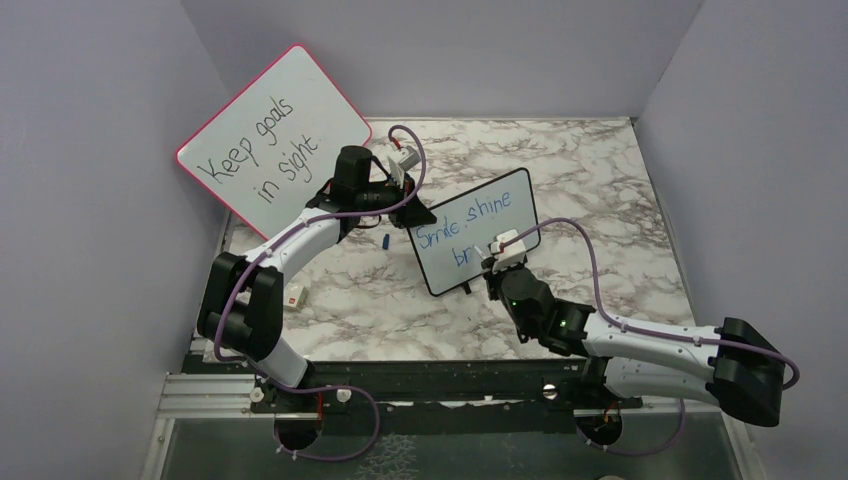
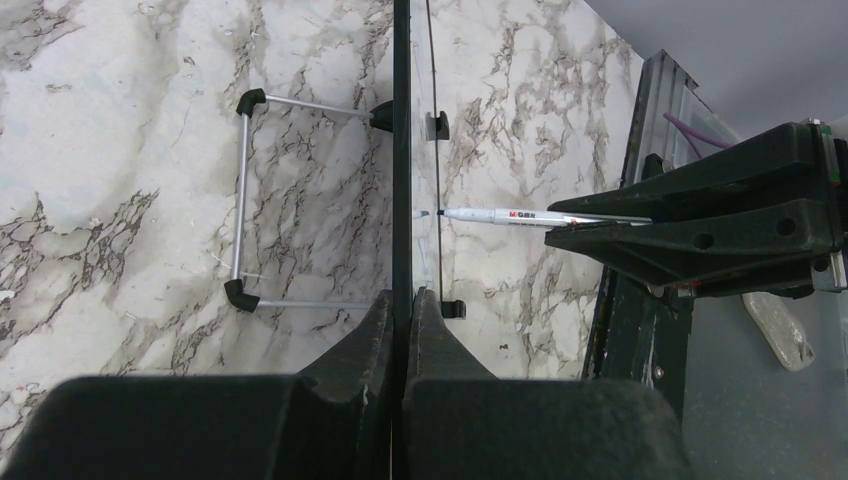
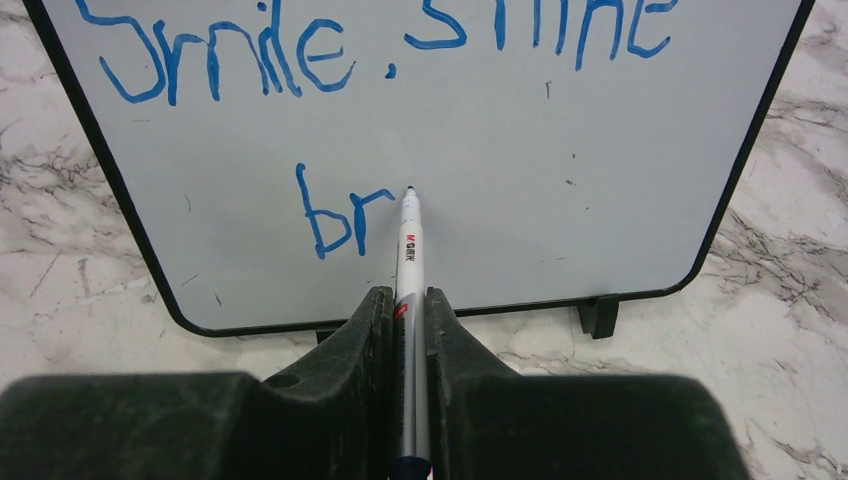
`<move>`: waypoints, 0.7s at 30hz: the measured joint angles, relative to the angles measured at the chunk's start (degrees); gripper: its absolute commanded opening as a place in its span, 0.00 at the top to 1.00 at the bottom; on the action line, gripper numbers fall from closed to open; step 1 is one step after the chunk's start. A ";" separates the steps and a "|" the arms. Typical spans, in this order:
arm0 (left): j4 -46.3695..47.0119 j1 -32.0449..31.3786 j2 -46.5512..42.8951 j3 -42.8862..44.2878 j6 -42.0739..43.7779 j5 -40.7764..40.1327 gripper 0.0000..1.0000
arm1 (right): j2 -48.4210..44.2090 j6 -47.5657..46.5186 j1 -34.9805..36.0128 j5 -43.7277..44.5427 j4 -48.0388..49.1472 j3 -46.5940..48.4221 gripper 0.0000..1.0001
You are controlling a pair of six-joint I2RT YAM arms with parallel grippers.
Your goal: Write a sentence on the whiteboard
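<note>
The small black-framed whiteboard [image 1: 478, 228] stands upright mid-table on little black feet. Its blue sentence [image 3: 330, 60] reads "Smile, shine" on the top line and "br" [image 3: 335, 215] below. My left gripper [image 1: 410, 212] is shut on the whiteboard's upper left edge, which shows edge-on in the left wrist view [image 2: 402, 150]. My right gripper [image 3: 408, 298] is shut on a white marker [image 3: 410, 250], whose tip touches the board just right of the "r". The marker also shows in the left wrist view [image 2: 520, 215].
A larger red-framed board [image 1: 275, 135] reading "Keep goals in sight" leans against the back left wall. A small blue cap [image 1: 385, 241] and a small white block [image 1: 295, 295] lie on the marble table [image 1: 600, 180]. A wire stand [image 2: 245, 200] sits behind the whiteboard.
</note>
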 measured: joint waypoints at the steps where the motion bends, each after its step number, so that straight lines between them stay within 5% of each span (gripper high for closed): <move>1: 0.00 0.00 0.00 0.00 0.00 0.00 1.00 | 0.20 -0.11 -0.04 -0.09 0.11 0.00 0.99; 21: 0.02 0.00 0.00 0.02 -0.02 -0.33 1.00 | 1.51 0.48 -1.11 -1.03 1.46 -0.13 0.99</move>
